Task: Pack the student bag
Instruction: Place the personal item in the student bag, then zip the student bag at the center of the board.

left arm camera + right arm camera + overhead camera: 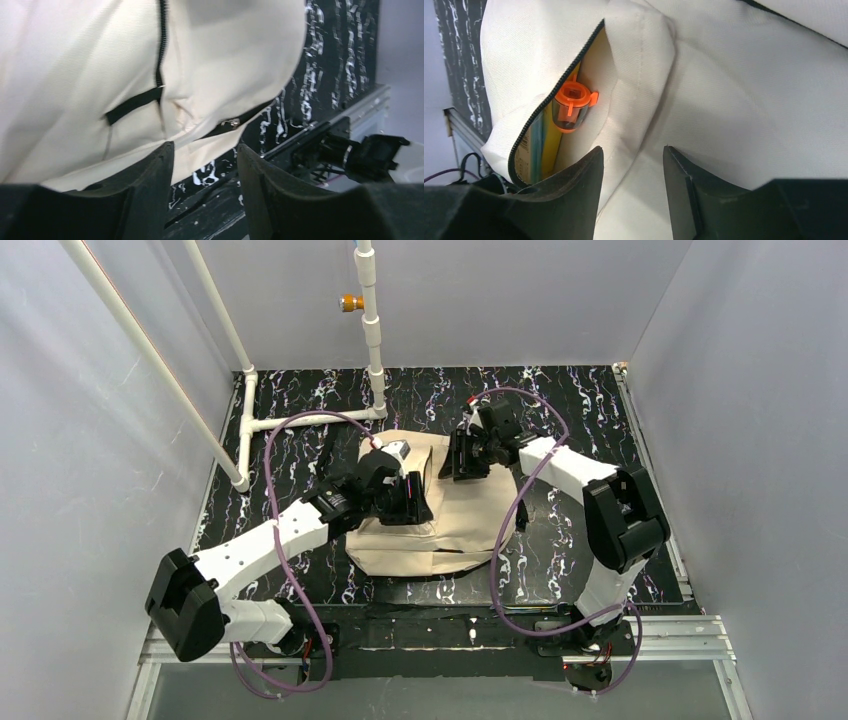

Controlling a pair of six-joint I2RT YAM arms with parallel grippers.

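The student bag, beige with black zips, lies flat on the black marbled table. My left gripper is over its left middle, open; in the left wrist view a lower edge of bag fabric hangs between the fingers, next to a zip pull. My right gripper is at the bag's far edge, open, just above the fabric beside an open zip. Inside that opening show an orange-capped clear item and yellow and blue books.
A white pipe frame stands at the far left of the table. Grey walls close in on both sides. A metal rail runs along the near edge. Purple cables loop off both arms.
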